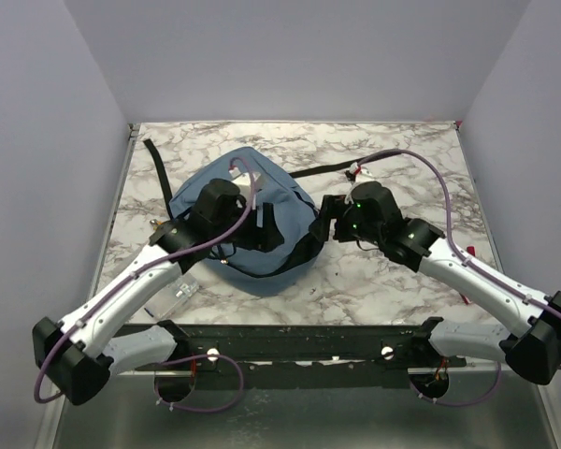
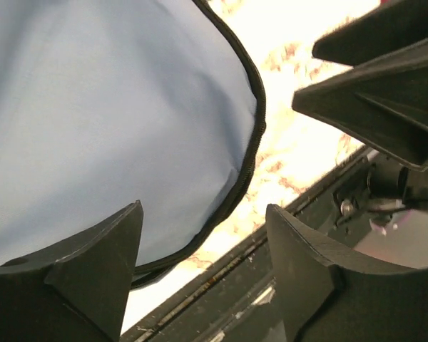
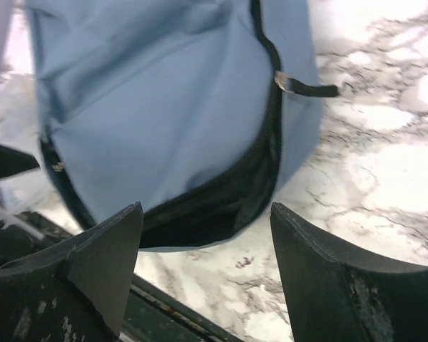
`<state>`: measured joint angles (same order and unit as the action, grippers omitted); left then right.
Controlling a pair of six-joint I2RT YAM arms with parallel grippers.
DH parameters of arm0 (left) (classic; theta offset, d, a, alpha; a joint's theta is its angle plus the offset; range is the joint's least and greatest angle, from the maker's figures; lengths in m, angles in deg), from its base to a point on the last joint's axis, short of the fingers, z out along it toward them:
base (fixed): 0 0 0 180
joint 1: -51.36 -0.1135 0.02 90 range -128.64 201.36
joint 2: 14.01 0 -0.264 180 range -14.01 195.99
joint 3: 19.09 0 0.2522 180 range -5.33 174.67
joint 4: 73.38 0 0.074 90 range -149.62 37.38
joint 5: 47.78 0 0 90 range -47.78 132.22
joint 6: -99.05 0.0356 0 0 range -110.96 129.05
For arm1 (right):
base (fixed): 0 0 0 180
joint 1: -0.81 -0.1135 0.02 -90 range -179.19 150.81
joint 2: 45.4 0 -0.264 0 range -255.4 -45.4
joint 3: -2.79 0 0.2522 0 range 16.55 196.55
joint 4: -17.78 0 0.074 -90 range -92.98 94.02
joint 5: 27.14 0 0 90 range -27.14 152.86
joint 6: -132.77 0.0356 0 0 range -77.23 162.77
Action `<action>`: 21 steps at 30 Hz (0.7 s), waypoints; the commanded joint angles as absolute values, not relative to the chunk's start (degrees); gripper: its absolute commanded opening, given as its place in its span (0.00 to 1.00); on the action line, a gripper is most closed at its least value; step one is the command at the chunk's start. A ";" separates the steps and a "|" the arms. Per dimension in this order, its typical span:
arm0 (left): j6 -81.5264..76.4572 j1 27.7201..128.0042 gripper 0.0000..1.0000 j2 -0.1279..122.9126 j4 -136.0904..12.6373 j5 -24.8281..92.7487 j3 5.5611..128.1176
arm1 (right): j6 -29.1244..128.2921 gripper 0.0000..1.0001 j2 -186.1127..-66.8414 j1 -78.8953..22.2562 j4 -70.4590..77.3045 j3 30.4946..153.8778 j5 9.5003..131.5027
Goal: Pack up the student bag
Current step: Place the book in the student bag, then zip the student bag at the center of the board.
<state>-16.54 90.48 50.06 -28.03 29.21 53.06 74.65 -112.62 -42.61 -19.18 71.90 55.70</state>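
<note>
While both arms lean in over the marble table, the student bag lies flat near the middle of it, a touch left of centre, its rounded blue body slumped and one black strap trailing toward the far left corner. The left gripper sits over the bag's middle, and its wrist view tells it plainly: jaws spread wide, nothing between them, just pale blue fabric and the bag's black piped edge below, with marble and the black rail at the table's near edge beyond. There's a dark angular shape at the upper right of that view, probably the other arm's finger, though it's too close and cropped to be sure. Over to the right gripper: also parted wide, also holding nothing, hanging just above the bag's right side. Beneath it the zip opening gapes, black lining showing inside, and a metal zip pull with a short black tab pokes out sideways over the marble. From overhead, the two wrists face each other across the bag, near one another but apart. A small clear item lies on the table beside the left forearm; can't make out what it is.
</note>
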 commanded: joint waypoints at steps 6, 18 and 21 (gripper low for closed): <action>-11.87 88.19 0.80 28.40 -23.96 50.46 55.28 | 77.08 0.73 -118.76 -45.90 -14.59 79.79 65.83; -12.44 88.14 0.80 10.10 -23.95 64.32 50.30 | 88.50 0.55 -142.71 -57.86 1.72 90.58 66.11; -12.35 88.19 0.80 6.65 -23.90 64.65 48.75 | 90.53 0.51 -146.74 -58.26 7.30 90.69 69.26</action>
